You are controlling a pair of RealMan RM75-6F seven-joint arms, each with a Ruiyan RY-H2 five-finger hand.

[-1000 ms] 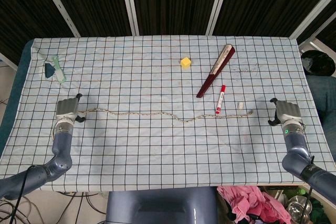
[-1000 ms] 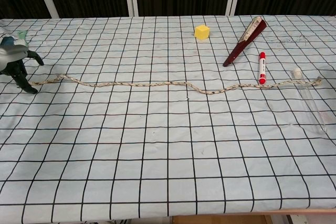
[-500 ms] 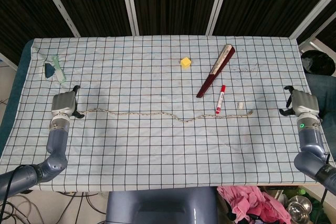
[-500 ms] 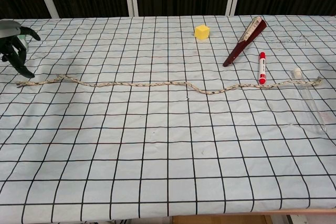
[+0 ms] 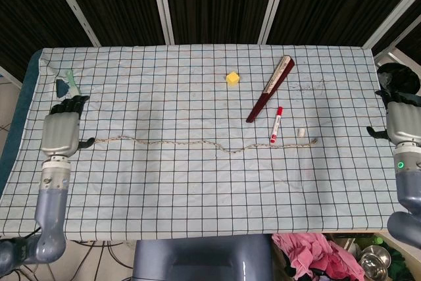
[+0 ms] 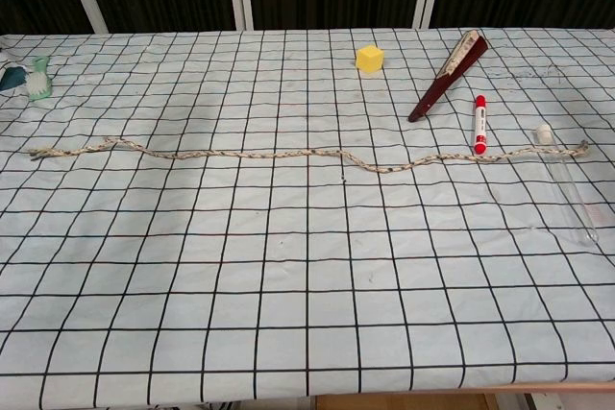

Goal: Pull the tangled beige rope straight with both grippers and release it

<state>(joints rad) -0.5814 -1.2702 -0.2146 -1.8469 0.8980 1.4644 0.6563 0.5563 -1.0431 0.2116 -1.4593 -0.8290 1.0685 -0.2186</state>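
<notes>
The beige rope (image 5: 197, 143) lies stretched across the checked cloth in a long, slightly wavy line, and the chest view shows its whole length (image 6: 288, 154) with both ends free. My left hand (image 5: 61, 129) hovers just left of the rope's left end, fingers extended, holding nothing. Over the table's right edge, my right hand (image 5: 402, 125) is raised well clear of the rope's right end and is empty too. Neither hand appears in the chest view.
A red marker (image 5: 275, 124) lies right beside the rope near its right end, to the left of a clear tube (image 6: 569, 182). A folded dark red fan (image 5: 270, 88), a yellow cube (image 5: 232, 78) and a green brush (image 5: 68, 84) sit further back.
Both hands have let go of the rope ends and drawn outward toward the table edges, opening up. The left hand has left the chest view. The rope stays where it lay.
</notes>
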